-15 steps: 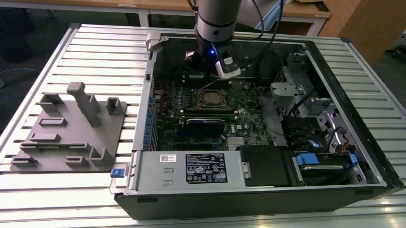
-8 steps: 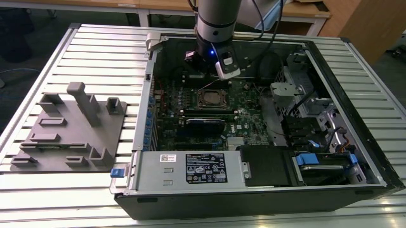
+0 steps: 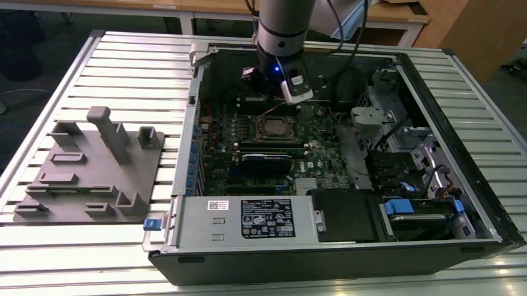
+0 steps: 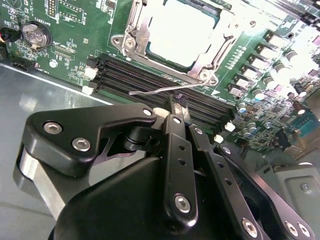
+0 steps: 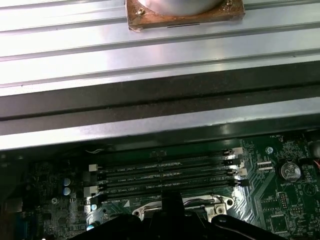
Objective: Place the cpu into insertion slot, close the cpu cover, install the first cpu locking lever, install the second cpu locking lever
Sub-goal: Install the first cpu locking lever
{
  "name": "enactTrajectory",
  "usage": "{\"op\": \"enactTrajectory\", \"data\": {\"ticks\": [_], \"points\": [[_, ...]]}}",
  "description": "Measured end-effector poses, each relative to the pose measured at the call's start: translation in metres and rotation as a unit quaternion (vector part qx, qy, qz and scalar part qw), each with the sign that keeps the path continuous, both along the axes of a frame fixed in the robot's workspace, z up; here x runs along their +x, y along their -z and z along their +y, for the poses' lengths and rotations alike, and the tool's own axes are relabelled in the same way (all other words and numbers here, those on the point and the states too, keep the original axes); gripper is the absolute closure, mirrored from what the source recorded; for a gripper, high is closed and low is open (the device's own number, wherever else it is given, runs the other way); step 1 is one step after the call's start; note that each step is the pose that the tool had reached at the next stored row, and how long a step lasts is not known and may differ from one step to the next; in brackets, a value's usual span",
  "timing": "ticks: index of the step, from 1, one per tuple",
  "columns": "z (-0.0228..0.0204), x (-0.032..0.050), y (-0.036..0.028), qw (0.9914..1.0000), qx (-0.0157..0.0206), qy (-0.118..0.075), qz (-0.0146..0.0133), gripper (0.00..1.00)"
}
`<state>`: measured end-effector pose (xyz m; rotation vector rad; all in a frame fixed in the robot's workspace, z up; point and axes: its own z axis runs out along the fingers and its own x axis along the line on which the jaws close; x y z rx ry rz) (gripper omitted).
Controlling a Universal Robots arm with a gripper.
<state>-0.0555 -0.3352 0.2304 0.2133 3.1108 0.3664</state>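
Slatted metal desk (image 3: 49, 246) bears an open computer case (image 3: 329, 262). Midway in, the cpu (image 4: 180, 30) lies in the insertion slot (image 3: 260, 137), the cpu cover (image 4: 201, 64) flat over its edges. Just beyond, the claw (image 4: 176, 104) hangs with fingers (image 4: 176, 150) pinched together, tips beside a thin wire locking lever (image 4: 150, 91).

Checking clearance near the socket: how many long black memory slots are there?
4 memory slots, side by side between the insertion slot and the case wall; the arm could hide more.

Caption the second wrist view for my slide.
Gripper at a locking lever; cpu sits under its cover.
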Motion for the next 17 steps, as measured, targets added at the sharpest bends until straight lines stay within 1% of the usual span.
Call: {"op": "enactTrajectory", "data": {"ticks": [3,11,13,17], "points": [[0.0014,0.0022,0.0008,1.00000,0.0001,0.001,-0.0001,0.90],[0.0021,0.0071,0.0043,0.99993,0.0001,0.012,-0.0001,0.90],[0.0021,0.0073,0.0048,0.99988,-0.0001,0.016,0.0001,0.90],[0.0021,0.0073,0.0049,0.99987,0.0000,0.016,0.0000,0.90]]}}
